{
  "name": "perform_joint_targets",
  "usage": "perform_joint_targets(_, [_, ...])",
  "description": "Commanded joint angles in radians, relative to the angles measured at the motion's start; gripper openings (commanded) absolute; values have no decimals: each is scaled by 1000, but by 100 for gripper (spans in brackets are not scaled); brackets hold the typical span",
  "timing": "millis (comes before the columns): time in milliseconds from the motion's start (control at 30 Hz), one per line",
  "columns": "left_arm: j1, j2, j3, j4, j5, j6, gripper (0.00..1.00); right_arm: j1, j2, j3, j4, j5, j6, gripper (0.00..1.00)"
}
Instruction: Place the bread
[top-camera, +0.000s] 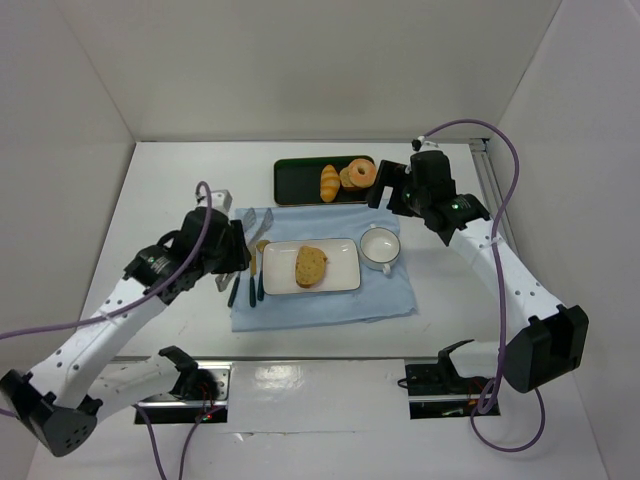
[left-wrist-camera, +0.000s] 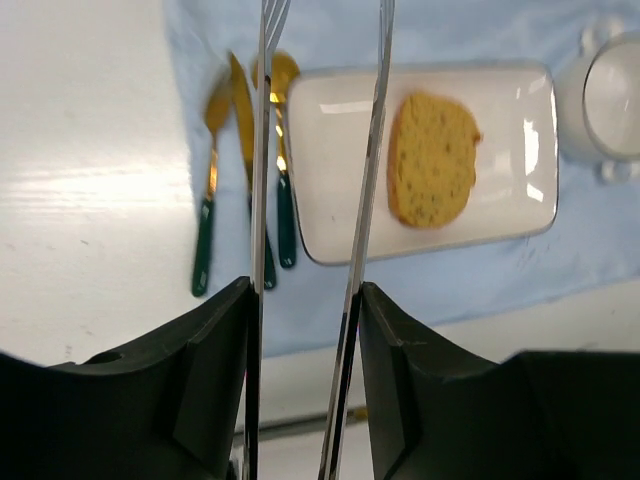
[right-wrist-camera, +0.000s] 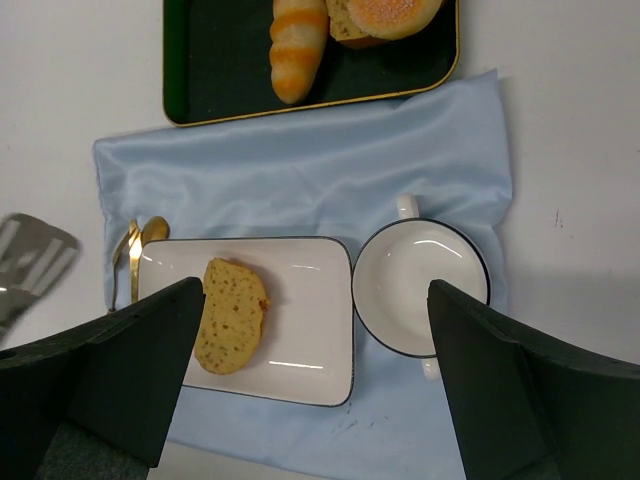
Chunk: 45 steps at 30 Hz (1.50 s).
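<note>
The bread (top-camera: 311, 266) (left-wrist-camera: 432, 160) (right-wrist-camera: 233, 315), a tan oval slice with a darker crust, lies flat on the white rectangular plate (top-camera: 343, 277) (left-wrist-camera: 335, 150) (right-wrist-camera: 305, 310). My left gripper (top-camera: 237, 258) (left-wrist-camera: 305, 290) is part open, holding metal tongs (left-wrist-camera: 366, 200), one blade against each finger. The blades stand apart with nothing between them, above the plate's left end and clear of the bread. My right gripper (top-camera: 395, 195) (right-wrist-camera: 312, 300) hangs open and holds nothing, high over the plate and cup.
A light blue cloth (top-camera: 320, 305) lies under the plate, a white cup (top-camera: 380, 246) (right-wrist-camera: 420, 285) and gold cutlery with green handles (left-wrist-camera: 205, 240). Behind it, a black tray (top-camera: 295, 180) carries a glossy roll (top-camera: 329, 182) and a donut (top-camera: 358, 174). White walls enclose the table.
</note>
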Motion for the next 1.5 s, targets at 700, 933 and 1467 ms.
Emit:
perform_joint_targets(700, [484, 196, -136, 280, -58, 205, 54, -19, -41, -21, 40, -39, -22, 100])
perform_joint_targets(933, [557, 327, -145, 337, 29, 235, 54, -39, -41, -12, 40, -48, -22, 100])
perform_joint_targets(1467, [586, 574, -110, 397, 33, 235, 53, -78, -13, -3, 58, -88, -32, 100])
